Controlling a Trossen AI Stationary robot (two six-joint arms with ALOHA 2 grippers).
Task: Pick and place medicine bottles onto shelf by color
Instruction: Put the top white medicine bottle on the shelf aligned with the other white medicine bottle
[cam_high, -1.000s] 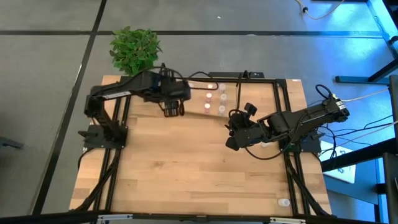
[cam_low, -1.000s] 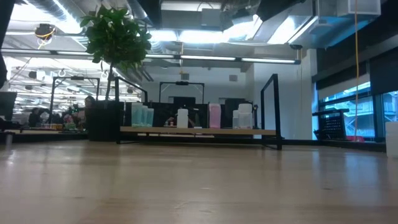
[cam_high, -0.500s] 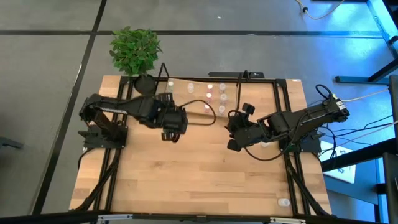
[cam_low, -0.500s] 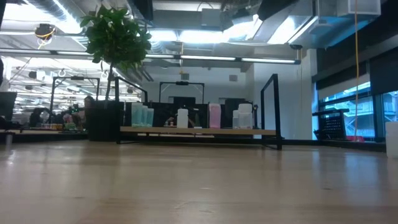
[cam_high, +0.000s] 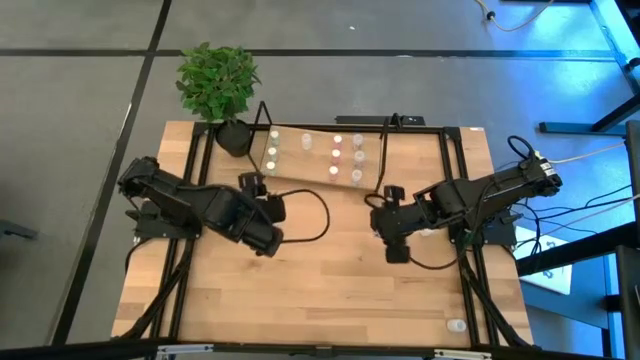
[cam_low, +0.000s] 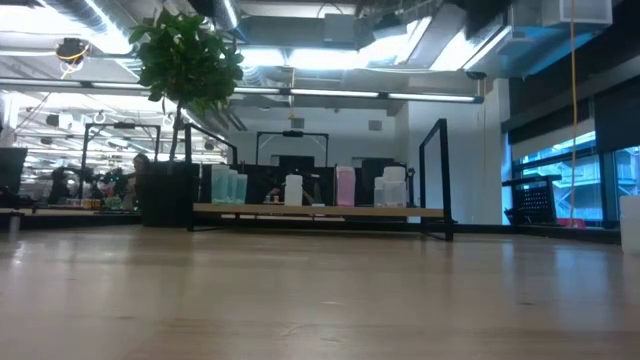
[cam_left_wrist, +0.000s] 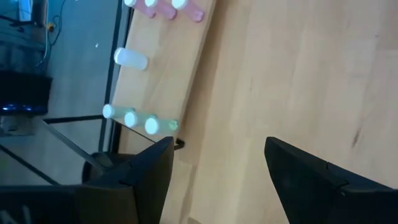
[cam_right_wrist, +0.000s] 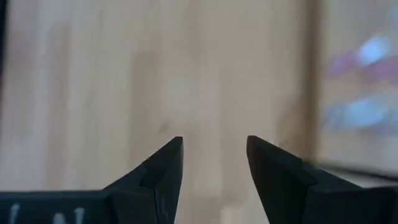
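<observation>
The shelf (cam_high: 320, 155), a light board in a black wire frame, stands at the table's far side; it also shows in the low view (cam_low: 320, 211). Several small bottles stand on it in groups: yellow-green (cam_high: 270, 152), white (cam_high: 305, 140), pink (cam_high: 337, 155) and clear (cam_high: 358, 158). Another bottle (cam_high: 455, 325) stands on the table at the near right corner. My left gripper (cam_high: 263, 244) is open and empty over the table's left middle, near side of the shelf (cam_left_wrist: 186, 74). My right gripper (cam_high: 397, 255) is open and empty over the right middle.
A potted plant (cam_high: 218, 82) stands at the far left corner beside the shelf. Black frame rails (cam_high: 465, 260) run along the table's left and right sides. Bare wooden tabletop (cam_high: 320, 290) lies between the grippers and the near edge.
My left gripper has drawn back from the shelf's left end toward the table's near edge, its arm folding toward the left, uncovering the bottles there. My right gripper has turned toward the near edge and shifted slightly that way.
</observation>
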